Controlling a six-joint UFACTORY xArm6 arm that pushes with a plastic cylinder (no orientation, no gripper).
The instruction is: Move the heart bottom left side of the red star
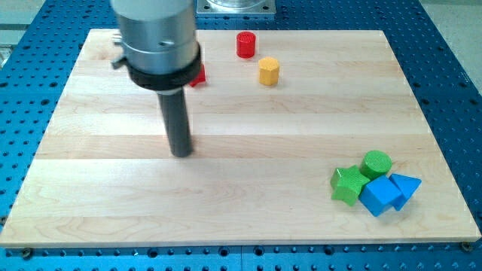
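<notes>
Rod end of the arm, my tip [181,153], rests on the pale wooden table top [286,128] left of centre, with bare wood all around it. It touches no block and carries nothing; as a plain dark rod it has no jaws to open or close. Just behind the arm's grey cylindrical housing [154,34], at the far left, a small red block [199,74] shows only as a sliver, so its shape cannot be made out. Farther right along the far edge stands a red cylinder [245,44], and just near-right of it a yellow block [269,71] of hexagonal form; both lie well apart from the tip. At the near right, a cluster sits close together: a green star-like block [347,185], a green cylinder [376,163], a blue cube-like block [380,196] and a blue triangular block [407,185]. No block can be clearly identified as a heart.
</notes>
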